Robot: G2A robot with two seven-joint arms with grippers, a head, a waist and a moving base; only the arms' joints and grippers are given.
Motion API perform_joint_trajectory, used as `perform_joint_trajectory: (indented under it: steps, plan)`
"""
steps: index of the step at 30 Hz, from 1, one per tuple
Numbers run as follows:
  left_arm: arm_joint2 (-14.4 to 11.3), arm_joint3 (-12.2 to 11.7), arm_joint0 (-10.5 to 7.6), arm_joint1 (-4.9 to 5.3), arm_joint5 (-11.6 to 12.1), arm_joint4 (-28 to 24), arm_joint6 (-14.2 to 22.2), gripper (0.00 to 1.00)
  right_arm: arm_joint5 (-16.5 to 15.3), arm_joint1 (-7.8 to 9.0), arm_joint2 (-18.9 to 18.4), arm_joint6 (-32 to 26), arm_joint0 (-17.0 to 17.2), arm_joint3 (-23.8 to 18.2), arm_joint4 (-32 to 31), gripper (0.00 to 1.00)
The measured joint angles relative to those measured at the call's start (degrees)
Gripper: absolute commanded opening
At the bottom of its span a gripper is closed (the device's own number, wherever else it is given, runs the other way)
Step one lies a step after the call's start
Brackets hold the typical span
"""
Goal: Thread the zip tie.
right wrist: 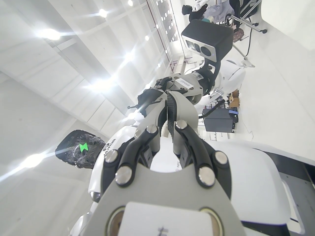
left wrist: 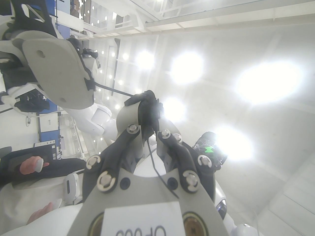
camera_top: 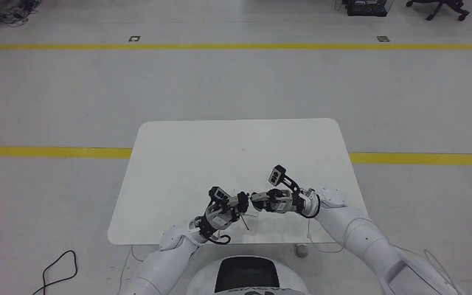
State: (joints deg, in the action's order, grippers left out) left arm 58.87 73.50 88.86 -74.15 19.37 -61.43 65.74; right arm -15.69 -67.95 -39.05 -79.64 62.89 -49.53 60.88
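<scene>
Nearest the robot, off the near left corner of the white table (camera_top: 221, 147), a black cable (camera_top: 57, 270) lies in a loop on the pale floor

Over the table's near edge, about midway along it, the two arms come together almost tip to tip. Both are tilted up and away from the table top. The left gripper (camera_top: 237, 200) (left wrist: 147, 106) (right wrist: 153, 94) has its fingers pressed together on the black zip tie (camera_top: 245, 220) (left wrist: 152, 158) (right wrist: 134, 106). The thin strap runs down between the fingers, and its loose tail curves back across the grey plate behind them. From above, that tail shows as a fine dark line pointing toward the table's near edge

From the left fingertips a short straight stretch of the strap crosses the small gap to the right gripper (camera_top: 257, 198) (left wrist: 89, 84) (right wrist: 169, 109). This gripper sits a little farther along the same edge, toward the table's right side. Its fingers are also closed flat against each other and pinch the strap at their very tips. The tie is therefore held off the table between the two grippers, gripped at both ends of that stretch

The rest of the table top stretches away beyond them. A yellow floor line (camera_top: 59, 152) comes out from either side of the table at about its middle. Past the table's far edge a second yellow line (camera_top: 221, 46) runs across the floor, with two small dark floor plates (camera_top: 135, 38) just beyond it
</scene>
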Motion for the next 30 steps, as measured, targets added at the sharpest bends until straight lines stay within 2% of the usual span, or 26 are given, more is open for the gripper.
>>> perform_joint_trajectory:
  steps: [30]
  plan:
    - [0.0, 0.0, 0.0, 0.0, 0.0, 0.0, 0.0, 0.0, 0.7, -0.92, 0.2, 0.0, -0.6, 1.9, -1.5, 0.0]
